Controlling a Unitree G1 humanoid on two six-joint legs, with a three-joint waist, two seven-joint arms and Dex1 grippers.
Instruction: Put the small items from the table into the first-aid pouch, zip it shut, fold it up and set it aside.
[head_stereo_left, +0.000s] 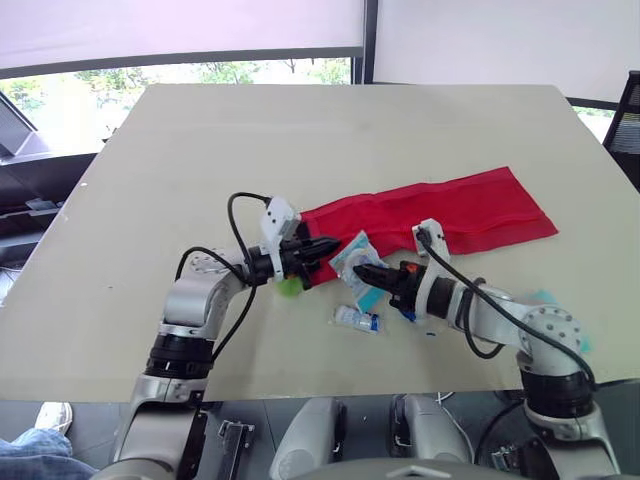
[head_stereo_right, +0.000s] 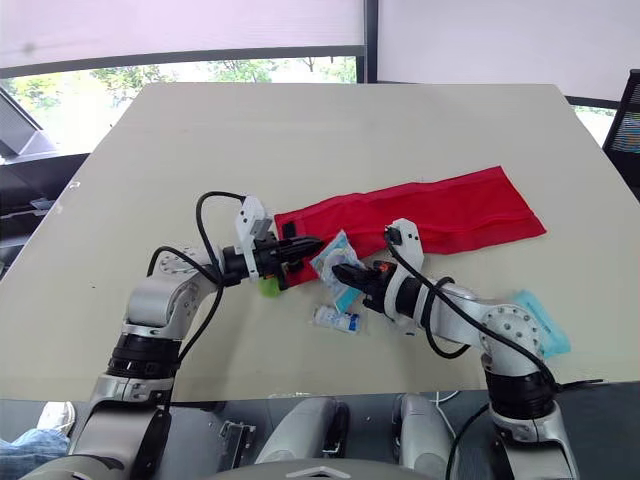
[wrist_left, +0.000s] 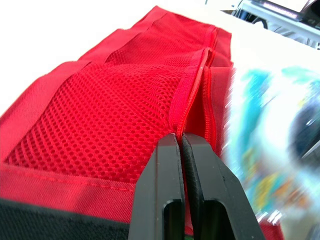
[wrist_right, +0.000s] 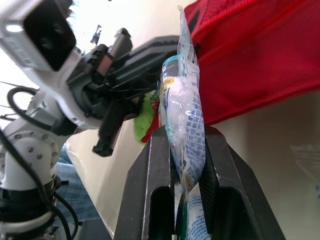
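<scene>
The red first-aid pouch (head_stereo_left: 440, 210) lies unfolded across the table's middle. My left gripper (head_stereo_left: 325, 245) is at the pouch's near-left end, shut on the zipper edge of the mesh pocket (wrist_left: 115, 115). My right gripper (head_stereo_left: 362, 272) is shut on a clear packet with blue print (wrist_right: 184, 115), held upright just beside the pouch's end and close to the left gripper. A small green item (head_stereo_left: 290, 287) lies under the left gripper. Another small packet (head_stereo_left: 357, 319) rests on the table in front of the grippers.
A teal packet (head_stereo_right: 540, 320) lies on the table by my right elbow. The beige table (head_stereo_left: 300, 140) spreads wide behind the pouch. Its front edge runs close under both arms. Windows stand beyond the far edge.
</scene>
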